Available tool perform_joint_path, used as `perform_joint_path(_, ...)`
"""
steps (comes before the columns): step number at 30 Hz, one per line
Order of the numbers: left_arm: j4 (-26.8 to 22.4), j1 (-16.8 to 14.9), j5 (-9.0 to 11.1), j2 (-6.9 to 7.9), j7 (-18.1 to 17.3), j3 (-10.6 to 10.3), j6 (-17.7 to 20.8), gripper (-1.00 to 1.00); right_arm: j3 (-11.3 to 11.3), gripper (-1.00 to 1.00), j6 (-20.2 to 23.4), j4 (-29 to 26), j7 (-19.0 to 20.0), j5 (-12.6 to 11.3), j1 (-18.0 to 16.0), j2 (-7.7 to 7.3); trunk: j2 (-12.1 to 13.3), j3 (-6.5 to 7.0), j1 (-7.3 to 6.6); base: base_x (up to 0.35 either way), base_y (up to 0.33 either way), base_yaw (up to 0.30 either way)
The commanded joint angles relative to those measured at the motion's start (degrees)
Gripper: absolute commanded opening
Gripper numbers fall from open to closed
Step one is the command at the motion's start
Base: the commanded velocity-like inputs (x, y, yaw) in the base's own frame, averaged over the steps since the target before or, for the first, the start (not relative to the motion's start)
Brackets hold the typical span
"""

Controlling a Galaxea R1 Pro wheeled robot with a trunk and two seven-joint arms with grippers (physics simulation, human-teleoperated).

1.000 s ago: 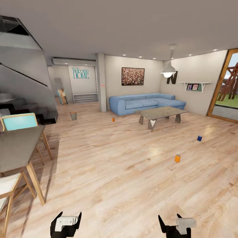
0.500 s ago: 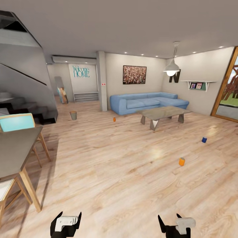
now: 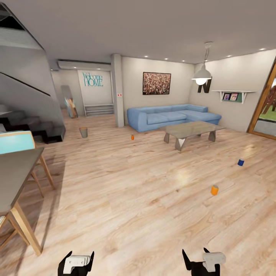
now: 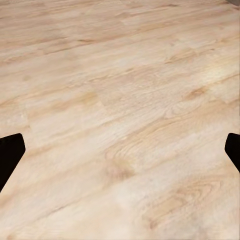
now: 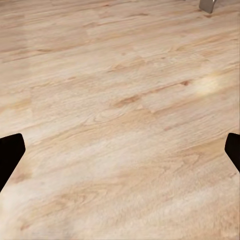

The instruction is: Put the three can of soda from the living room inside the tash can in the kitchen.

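Light wood planks run across the whole floor (image 3: 126, 191) of the living room, and the cans stand scattered on them around the glass-topped low table (image 3: 191, 132). One orange can (image 3: 214, 190) stands well in front of that table, nearer the robot; the dark blue can (image 3: 240, 162) stands off the table's right end, between it and the glazed door; a second orange can (image 3: 132, 137) stands off the table's left end, near the blue sofa (image 3: 172, 117) behind it. The trash can (image 3: 83, 132) sits farther left again, well apart from the table, on open floor beyond the grey pillar (image 3: 118, 96) and near the foot of the staircase (image 3: 30, 126). A wooden dining table (image 3: 17, 180) with a turquoise-backed chair (image 3: 15, 141) juts in at the left edge, on the way towards the bin.

Low at the front, the left gripper (image 3: 76, 261) and right gripper (image 3: 201, 260) hang over bare planks, both empty with jaws spread wide; each wrist camera shows dark fingertips (image 4: 9, 152) at the sides, floor between them (image 5: 9, 152) and a bit of something grey at the top right.
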Motion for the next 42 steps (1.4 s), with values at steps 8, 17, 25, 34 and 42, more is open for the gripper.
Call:
perform_joint_path(8,0.1,0.0,0.0,0.0,0.0,0.0,-0.7,1.0,0.0,1.0,0.0,0.0,0.0,0.0,0.0,0.0,0.0,-0.7,0.0,0.26,0.0,0.0)
perform_joint_path(17,0.2,0.0,-0.1,0.0,0.1,0.0,-0.9,1.0,0.7,1.0,0.0,1.0,0.0,0.1,0.0,0.0,0.0,-1.48,0.0,0.261,0.0,0.0)
perform_joint_path(25,0.2,0.0,-0.1,0.0,0.1,0.0,-0.9,1.0,1.0,1.0,0.0,1.4,0.0,0.1,0.0,0.0,0.0,-2.18,0.0,0.261,0.0,0.026)
perform_joint_path(34,0.2,0.0,0.0,0.0,0.1,0.0,-0.9,1.0,1.1,1.0,0.0,1.4,0.0,0.1,-0.1,0.0,0.0,-2.92,0.0,0.259,0.0,0.1)
perform_joint_path(42,0.2,0.0,0.0,0.0,0.1,0.0,-0.9,1.0,1.1,1.0,0.0,1.4,0.0,0.1,0.0,0.0,0.0,-3.5,0.0,0.254,0.0,0.147)
